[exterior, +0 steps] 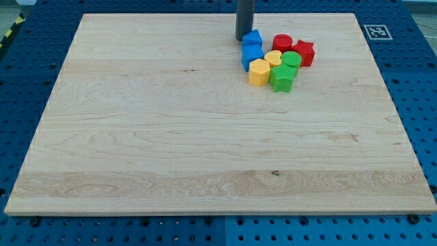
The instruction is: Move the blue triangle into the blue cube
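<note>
The blue triangle (253, 38) sits near the view's top, right of centre, touching the blue cube (252, 56) just below it. My tip (242, 36) stands right against the triangle's left side, at the view's top. Both blue blocks are part of a tight cluster of blocks.
Packed to the right of the blue blocks are a yellow hexagon (259, 72), a yellow heart-shaped block (274, 59), a green cylinder (291, 60), a green star-shaped block (282, 77), a red cylinder (282, 44) and a red star-shaped block (303, 52). The wooden board (171, 137) lies on a blue perforated table.
</note>
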Action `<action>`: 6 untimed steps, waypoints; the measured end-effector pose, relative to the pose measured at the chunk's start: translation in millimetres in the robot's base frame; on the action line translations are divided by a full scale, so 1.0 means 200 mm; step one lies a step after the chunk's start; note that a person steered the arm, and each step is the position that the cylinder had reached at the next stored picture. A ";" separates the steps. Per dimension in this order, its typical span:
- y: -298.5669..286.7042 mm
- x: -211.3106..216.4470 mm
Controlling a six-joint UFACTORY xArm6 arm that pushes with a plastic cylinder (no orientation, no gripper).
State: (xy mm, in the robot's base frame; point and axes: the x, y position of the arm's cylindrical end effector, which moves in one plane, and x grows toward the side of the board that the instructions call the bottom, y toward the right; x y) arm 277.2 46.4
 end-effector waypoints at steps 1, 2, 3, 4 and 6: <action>0.00 0.08; 0.00 0.10; 0.00 0.10; 0.00 0.10; 0.02 -0.04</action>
